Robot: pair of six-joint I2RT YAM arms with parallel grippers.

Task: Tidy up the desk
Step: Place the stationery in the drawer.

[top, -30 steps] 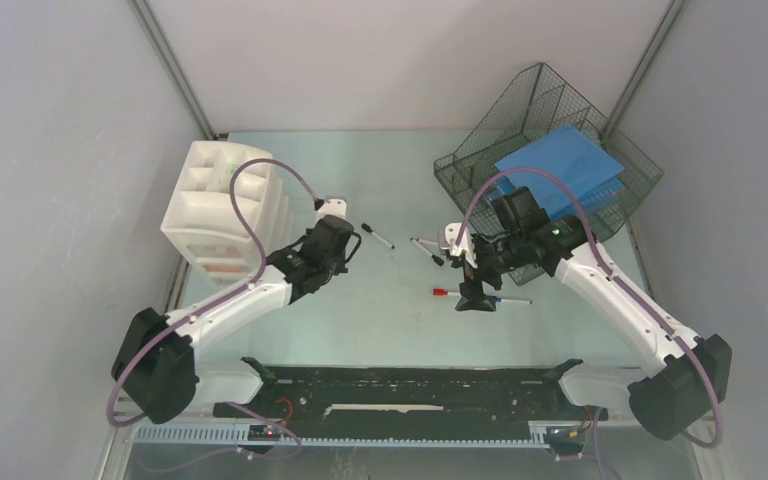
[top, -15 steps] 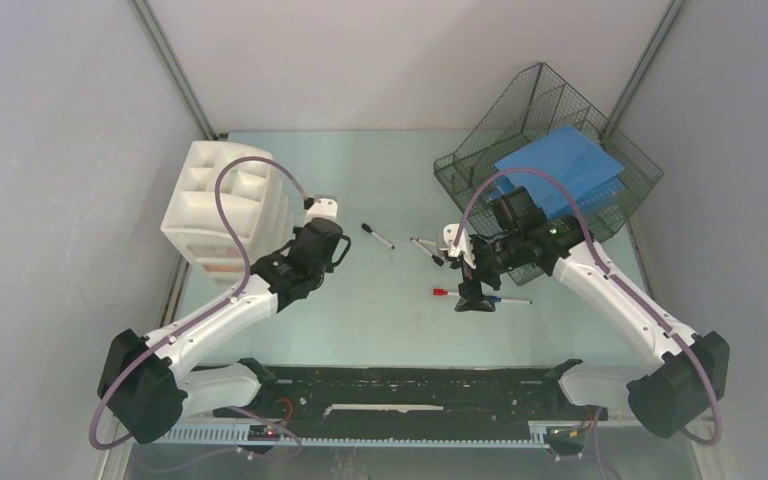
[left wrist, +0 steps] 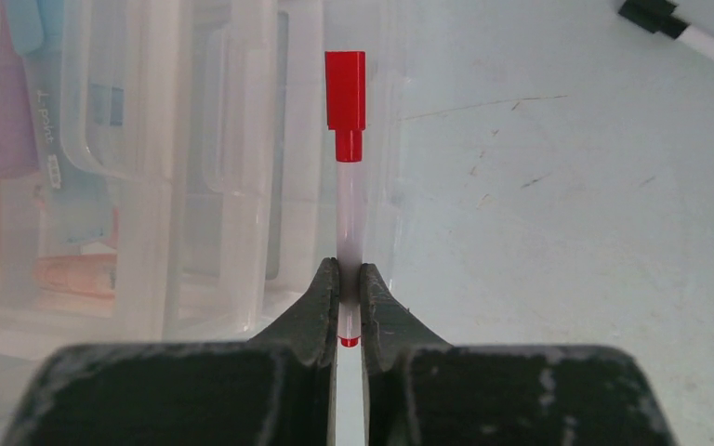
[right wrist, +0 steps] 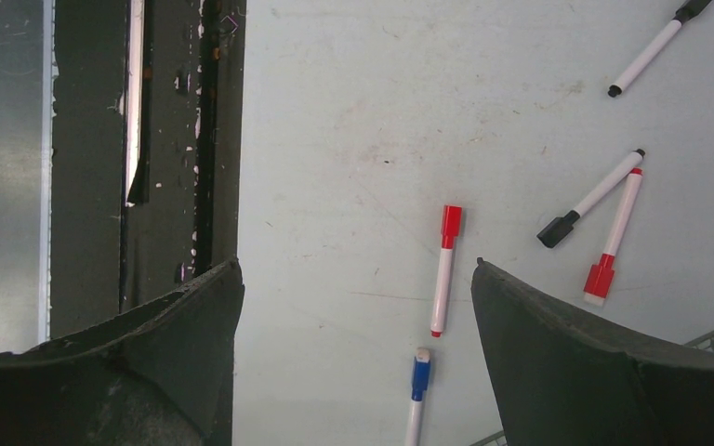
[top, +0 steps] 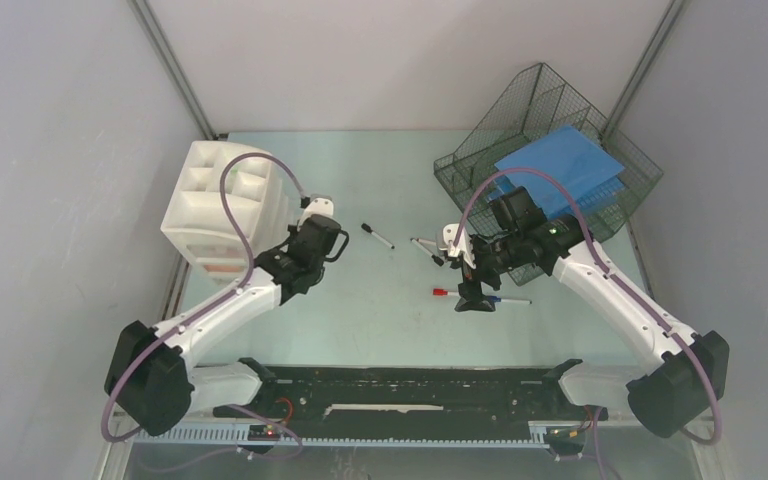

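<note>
1. The desk (top: 380, 330) lies flat under both arms. The white drawer unit (top: 215, 205) stands on its left side, and I place everything from that.
2. My left gripper (left wrist: 350, 279) sits just right of the drawer unit. Its jaws are narrow and pinch the white barrel of a red-capped marker (left wrist: 346, 102), which stands straight out past the fingertips.
3. In the left wrist view the drawer unit's clear fronts fill the space beside that marker, with stationery blurred inside them.
4. The left arm's purple cable (top: 240, 195) loops across the top of the drawer unit and hides part of it.
5. A black-capped marker (top: 377, 236) lies on the desk a little further right of the drawer unit.
6. My right gripper (right wrist: 355, 269) hovers well right of the drawer unit, jaws wide and holding nothing.
7. Between its fingers lie a loose red marker (right wrist: 444, 269) and a blue-capped marker (right wrist: 417, 390), and beside them a pair of markers (right wrist: 590, 200) meets tip to tip.
8. A wire tray (top: 560, 110) holding a blue sheet (top: 560, 165) sits furthest from the drawer unit; the right arm covers its near corner.
</note>
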